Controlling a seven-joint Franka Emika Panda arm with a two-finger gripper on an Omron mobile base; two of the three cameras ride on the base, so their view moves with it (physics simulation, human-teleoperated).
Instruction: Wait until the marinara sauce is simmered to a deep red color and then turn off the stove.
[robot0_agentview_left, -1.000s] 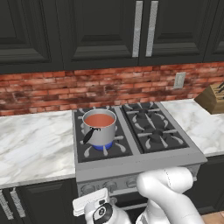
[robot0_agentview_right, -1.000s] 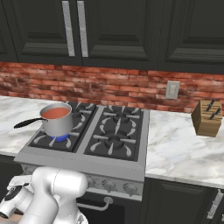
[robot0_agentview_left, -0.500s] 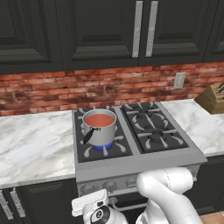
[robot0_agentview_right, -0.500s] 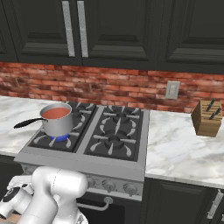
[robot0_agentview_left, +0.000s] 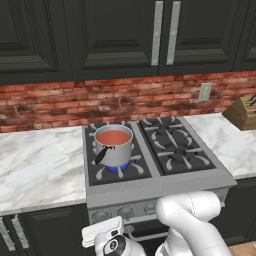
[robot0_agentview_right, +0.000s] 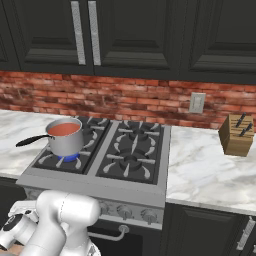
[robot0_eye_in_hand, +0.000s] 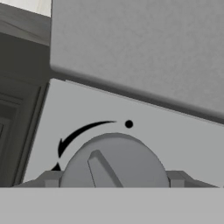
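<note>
Gripper (robot0_eye_in_hand: 113, 183) parked right at the knob (robot0_eye_in_hand: 113, 162), fingers either side; can't tell if I'm clamped on it. Sauce (robot0_agentview_left: 113, 136) orange-red in the pan (robot0_agentview_left: 114, 150) on the stove (robot0_agentview_left: 165, 182) front-left burner, flame lit. Staged for shutoff.

A home kitchen is showing here: a steel gas stove (robot0_agentview_left: 165, 182) is standing between marble bench (robot0_agentview_left: 35, 165) runs, dark cabinets (robot0_agentview_right: 150, 35) are hanging over a red brick backsplash (robot0_agentview_right: 125, 100), and a knife block (robot0_agentview_right: 236, 134) is sitting near a wall outlet (robot0_agentview_right: 197, 102).
</note>
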